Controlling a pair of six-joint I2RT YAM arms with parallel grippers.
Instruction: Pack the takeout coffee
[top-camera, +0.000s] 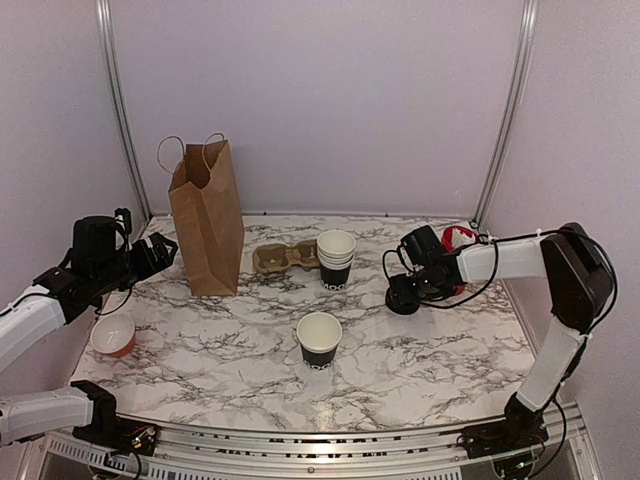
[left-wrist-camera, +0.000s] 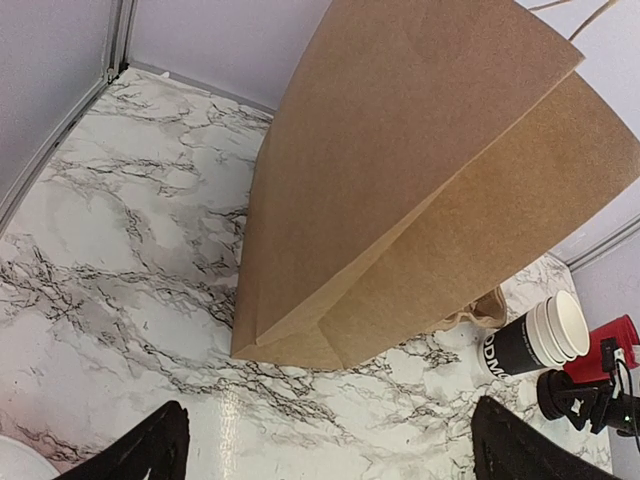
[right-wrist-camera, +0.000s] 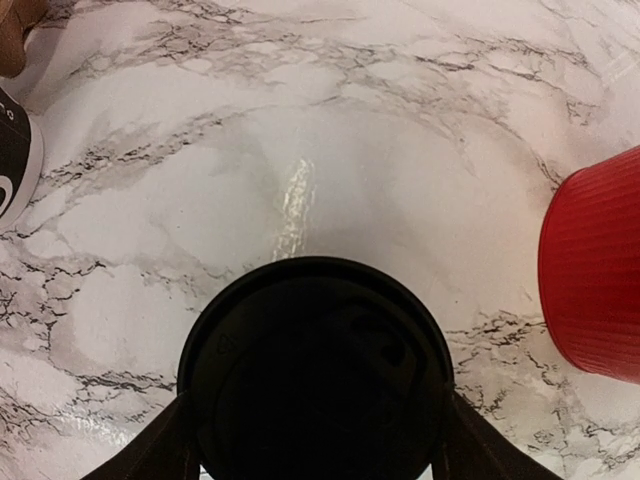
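One black lid (right-wrist-camera: 315, 370) sits between your right gripper's (right-wrist-camera: 318, 425) fingers.
Whether they grip it, you cannot tell; a red cup (right-wrist-camera: 595, 270) stands nearby. Your left gripper (left-wrist-camera: 330, 455) is spread wide, facing the paper bag (left-wrist-camera: 420, 190). The takeout coffee (top-camera: 319, 342) stands open-topped on the table (top-camera: 440, 370), apart from both.

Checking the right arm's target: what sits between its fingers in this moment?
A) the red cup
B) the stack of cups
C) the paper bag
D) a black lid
D: in the right wrist view the black lid sits between the two fingers, with the red cup off to one side.
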